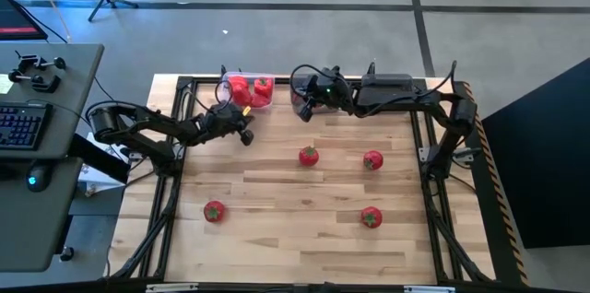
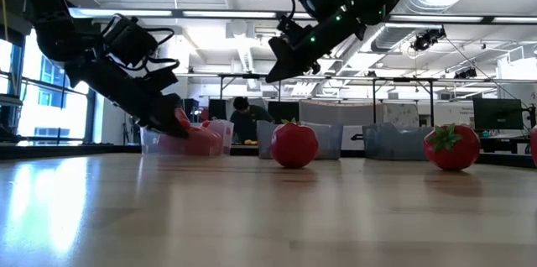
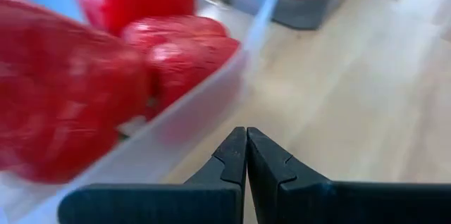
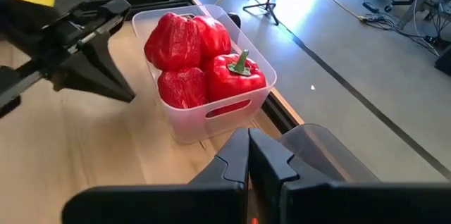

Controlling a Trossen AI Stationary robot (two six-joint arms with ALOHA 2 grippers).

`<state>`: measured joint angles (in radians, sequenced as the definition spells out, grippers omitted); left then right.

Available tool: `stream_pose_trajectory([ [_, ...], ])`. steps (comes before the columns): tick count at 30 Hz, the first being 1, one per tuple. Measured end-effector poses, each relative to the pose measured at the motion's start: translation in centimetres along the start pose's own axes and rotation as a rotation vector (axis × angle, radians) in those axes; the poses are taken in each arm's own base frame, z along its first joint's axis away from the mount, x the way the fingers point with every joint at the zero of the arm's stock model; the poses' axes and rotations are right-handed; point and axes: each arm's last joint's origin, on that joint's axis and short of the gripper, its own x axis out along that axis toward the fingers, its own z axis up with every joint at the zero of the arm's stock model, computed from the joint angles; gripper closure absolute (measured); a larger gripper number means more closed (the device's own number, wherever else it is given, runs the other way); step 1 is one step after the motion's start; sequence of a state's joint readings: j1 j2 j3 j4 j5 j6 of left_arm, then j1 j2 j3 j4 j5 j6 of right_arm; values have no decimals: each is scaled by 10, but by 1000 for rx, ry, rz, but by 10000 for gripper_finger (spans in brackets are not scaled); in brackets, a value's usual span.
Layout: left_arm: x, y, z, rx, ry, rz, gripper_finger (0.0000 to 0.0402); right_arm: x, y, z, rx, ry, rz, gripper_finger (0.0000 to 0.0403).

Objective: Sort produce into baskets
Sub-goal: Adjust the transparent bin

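A clear basket (image 1: 264,100) at the table's far edge holds several red bell peppers (image 4: 201,55). To its right a dark grey basket (image 4: 320,155) stands under my right arm. My left gripper (image 1: 246,136) is shut and slants down just in front of the clear basket's near wall (image 3: 204,111); I cannot tell whether it touches it. My right gripper (image 1: 304,113) is shut, holds nothing and hovers above the dark grey basket. Several red tomatoes with green tops rest on the wood: two mid-table (image 1: 308,156) (image 1: 372,159), two nearer (image 1: 214,211) (image 1: 371,217).
A black frame (image 1: 184,81) runs around the wooden table. In the low view two grey baskets (image 2: 331,141) (image 2: 394,141) stand along the far edge, and a person sits in the room behind. A desk with a keyboard (image 1: 23,127) stands to the left of the table.
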<state>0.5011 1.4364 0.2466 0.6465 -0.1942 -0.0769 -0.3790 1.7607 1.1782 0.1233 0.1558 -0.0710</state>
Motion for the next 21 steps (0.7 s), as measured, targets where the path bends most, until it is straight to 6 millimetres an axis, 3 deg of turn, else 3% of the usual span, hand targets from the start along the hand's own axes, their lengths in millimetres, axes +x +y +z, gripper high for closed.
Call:
stream_pose_trajectory([
  [9, 1, 7, 1, -15, -7, 52, 402, -2, 0, 0, -23, 17, 3, 403],
  [21, 2, 10, 2, 26, -6, 4, 402, -38, 11, 5, -90, 146, 43, 403],
])
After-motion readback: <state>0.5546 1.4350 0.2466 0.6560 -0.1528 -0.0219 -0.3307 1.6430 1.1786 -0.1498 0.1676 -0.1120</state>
